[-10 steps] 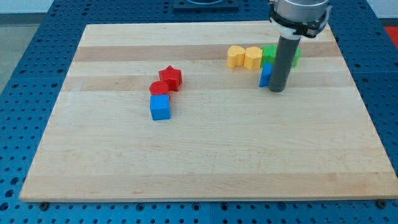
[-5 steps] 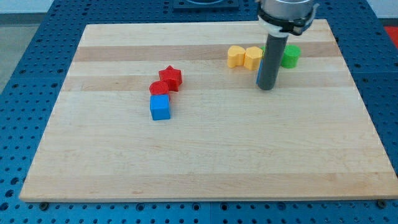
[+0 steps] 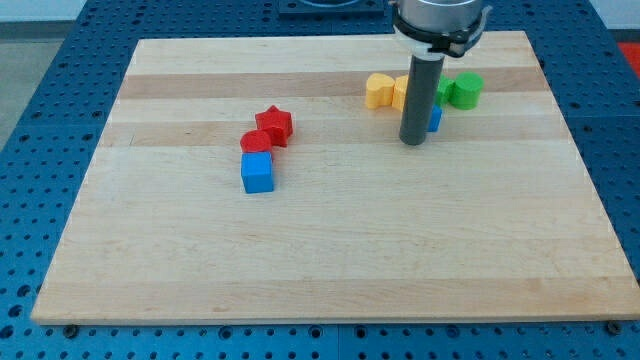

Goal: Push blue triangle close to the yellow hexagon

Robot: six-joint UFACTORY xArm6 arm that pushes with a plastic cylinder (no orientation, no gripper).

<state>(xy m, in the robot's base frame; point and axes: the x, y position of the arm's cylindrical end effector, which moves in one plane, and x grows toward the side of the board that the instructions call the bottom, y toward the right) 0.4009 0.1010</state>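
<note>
The blue triangle (image 3: 434, 119) lies near the view's upper right, mostly hidden behind my rod, with only its right part showing. The yellow hexagon (image 3: 399, 92) sits just up and left of it, partly covered by the rod. My tip (image 3: 413, 143) rests on the board just left of and below the blue triangle, below the yellow hexagon. I cannot tell whether the tip touches the triangle.
A yellow heart-like block (image 3: 378, 90) touches the hexagon's left side. Two green blocks (image 3: 464, 90) sit right of the rod. A red star (image 3: 273, 124), a red round block (image 3: 256, 142) and a blue cube (image 3: 257, 172) cluster left of centre on the wooden board (image 3: 330, 250).
My rod has slid to the view's left. The blue triangle showed at the rod's left side before and now shows at its right side. The other blocks have not moved.
</note>
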